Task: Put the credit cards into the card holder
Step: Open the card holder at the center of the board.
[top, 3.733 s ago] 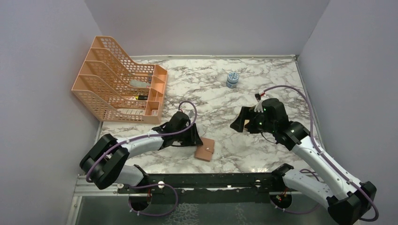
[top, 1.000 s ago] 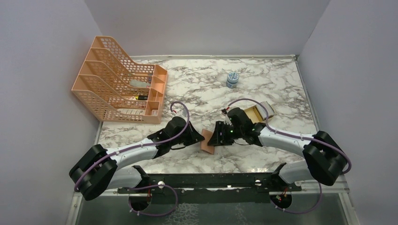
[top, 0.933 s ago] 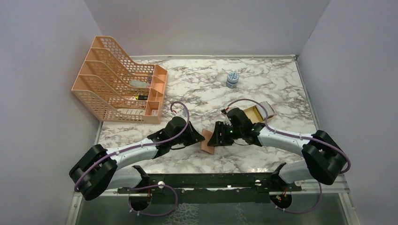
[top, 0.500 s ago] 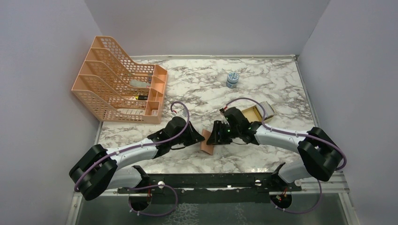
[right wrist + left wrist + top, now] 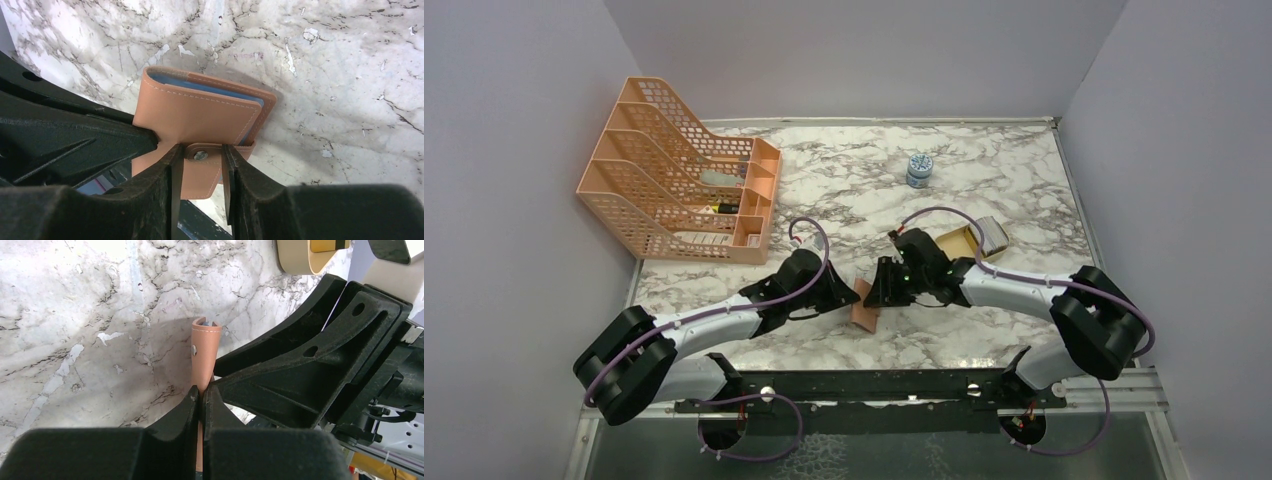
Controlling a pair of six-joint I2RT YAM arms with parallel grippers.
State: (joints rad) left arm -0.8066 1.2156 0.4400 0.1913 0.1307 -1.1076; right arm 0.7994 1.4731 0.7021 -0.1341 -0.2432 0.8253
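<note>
Left end effector (image 5: 200, 399) clamped fully shut, fingers (image 5: 177, 415) pressed together on a thin leather edge of the holder (image 5: 205, 352). Held edge-on straight ahead of the tips, standing up off the tabletop (image 5: 75, 315).

Right end effector (image 5: 201, 164) parted only narrowly, one finger (image 5: 170, 175) at each side edge of the strap (image 5: 192, 172), level with the snap (image 5: 201, 155). Cannot tell whether pressing the strap or merely flanking it. Just beyond these tips, the holder's closed cover, with a light blue card (image 5: 200, 86) edge showing along its far side.

Seen from above, nose to nose across the holder: pinched from the left, straddled at the strap from the right, no other gap between the two.

Beyond and to the right of the left tips, well apart from the holder, a beige tray (image 5: 295, 260) with a gold card (image 5: 327, 245) lying in it. Close behind the right end effector, beside its wrist, that same tray.
</note>
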